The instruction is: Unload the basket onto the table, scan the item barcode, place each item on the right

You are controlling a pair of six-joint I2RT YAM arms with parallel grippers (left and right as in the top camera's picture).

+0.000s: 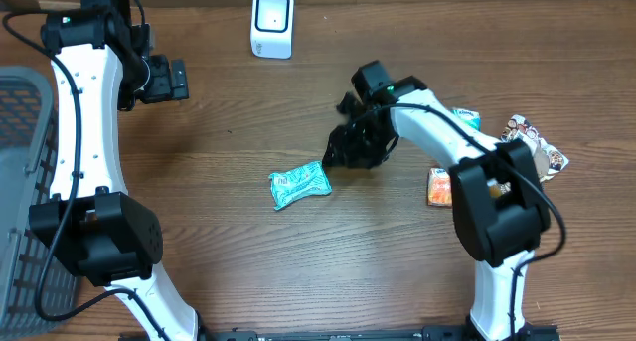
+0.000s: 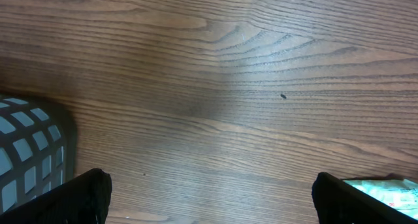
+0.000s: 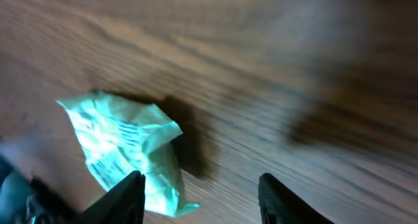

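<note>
right gripper (image 1: 339, 154) is hovering half-open, holding nothing. the green snack packet (image 1: 300, 185) is lying mid-table just beside it, toward the near-left corner, long axis along the near edge. your left gripper (image 1: 171, 81) is gaping wide, well apart.

Basket and spare packets on a wood surface

The brown, wood-grained surface (image 1: 229, 271) carries everything here. A grey mesh basket (image 1: 18, 172) stands at its left edge, out to the left of the left fingers (image 1: 179, 81) and apart from them; in the left wrist view, a rounded corner of it shows just beside one finger. Three packets lie to the right of the right fingers (image 1: 336, 154), well apart from them. The orange packet (image 1: 439, 187) is nearest, the teal packet (image 1: 467, 115) is partly hidden, and the brown packet (image 1: 535, 144) is farthest out. A small dark speck (image 2: 283, 95) marks the wood ahead of the left fingers.
</note>
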